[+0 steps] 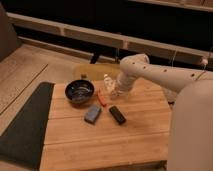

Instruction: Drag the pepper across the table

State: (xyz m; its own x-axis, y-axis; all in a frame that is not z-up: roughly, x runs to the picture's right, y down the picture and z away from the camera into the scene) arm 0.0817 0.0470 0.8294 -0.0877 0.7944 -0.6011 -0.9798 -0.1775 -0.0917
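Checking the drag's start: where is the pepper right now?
In the camera view, the pepper lies on the table between the dark bowl and the gripper.

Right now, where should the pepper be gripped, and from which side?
Probably at mid-length, pinching across its narrow width from above: the pepper lies flat on the table, slender. The bowl sits close on one side; the gripper hangs just beyond the other, open.
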